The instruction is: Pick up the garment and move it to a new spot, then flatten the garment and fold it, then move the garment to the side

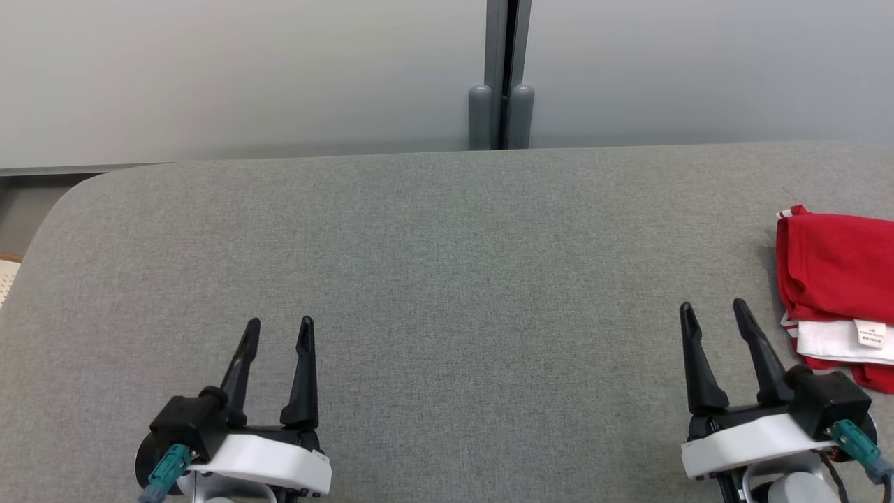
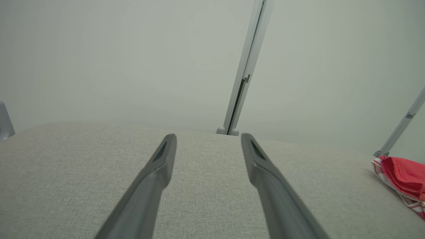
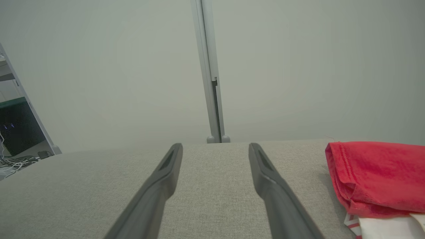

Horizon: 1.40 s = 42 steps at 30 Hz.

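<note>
Starting leftmost: left fingers spread apart, clamped on nothing, pointing away over bare grey fabric tabletop. Same from the left wrist: left fingers open, empty tabletop between and ahead of them, and the red garment far off to their right, well apart.

Beyond the middle of the tabletop, ahead and between the two pairs of fingers, a grey post against the pale wall.

Further right, right fingers likewise apart and holding nothing, pointing the same way. Just beside them, to their right and slightly ahead of the tips, the garment: red cloth folded into a compact stack, with a white and red-striped layer and a small label at the end nearest the wrist. Not touching the fingers, judging by the strip of tabletop between.

From the right wrist, right fingers open on nothing, garment close on their right, its folded edge running roughly parallel to them. Far side cut off by the frame, so long axis not possible to tell for certain.

Clearly nearer the right arm; any reach probably best made by a short sideways shift of the right fingers. Looks folded and set aside already, so possibly little left to do.
</note>
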Motion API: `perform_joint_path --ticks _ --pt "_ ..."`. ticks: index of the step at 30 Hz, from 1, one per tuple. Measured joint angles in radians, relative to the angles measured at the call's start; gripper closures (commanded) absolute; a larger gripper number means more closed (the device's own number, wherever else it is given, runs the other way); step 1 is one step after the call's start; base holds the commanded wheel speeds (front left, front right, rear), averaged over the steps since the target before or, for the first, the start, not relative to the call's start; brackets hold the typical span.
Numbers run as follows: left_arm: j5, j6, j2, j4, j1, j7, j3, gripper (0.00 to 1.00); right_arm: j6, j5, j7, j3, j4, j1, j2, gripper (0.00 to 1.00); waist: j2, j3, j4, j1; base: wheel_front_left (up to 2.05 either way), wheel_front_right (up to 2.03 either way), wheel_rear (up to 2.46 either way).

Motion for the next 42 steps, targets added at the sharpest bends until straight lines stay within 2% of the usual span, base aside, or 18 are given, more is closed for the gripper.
perform_joint_path --ticks 1,5,20,42 --pt "-0.001 0.0 0.0 0.004 0.003 0.0 0.0 1.0 0.0 0.0 0.0 0.001 0.003 0.002 0.001 1.0 0.0 0.0 0.0 0.0 0.0 0.0 0.0" --pt "-0.006 0.0 -0.005 0.037 0.032 0.002 -0.005 1.0 0.0 0.004 0.006 0.004 0.035 0.031 0.008 1.0 0.0 -0.001 -0.001 0.0 0.0 0.0 0.0" --pt "-0.279 -0.022 0.003 0.049 0.031 0.07 0.034 1.0 0.0 0.292 0.077 -0.034 0.033 0.035 0.011 1.0 0.0 -0.008 -0.008 0.0 0.0 0.0 0.0" --pt "-0.567 -0.053 0.01 0.055 0.011 0.142 0.086 1.0 0.0 0.603 0.156 -0.082 0.022 0.027 0.016 1.0 0.0 -0.017 -0.017 0.0 0.0 0.0 0.0"
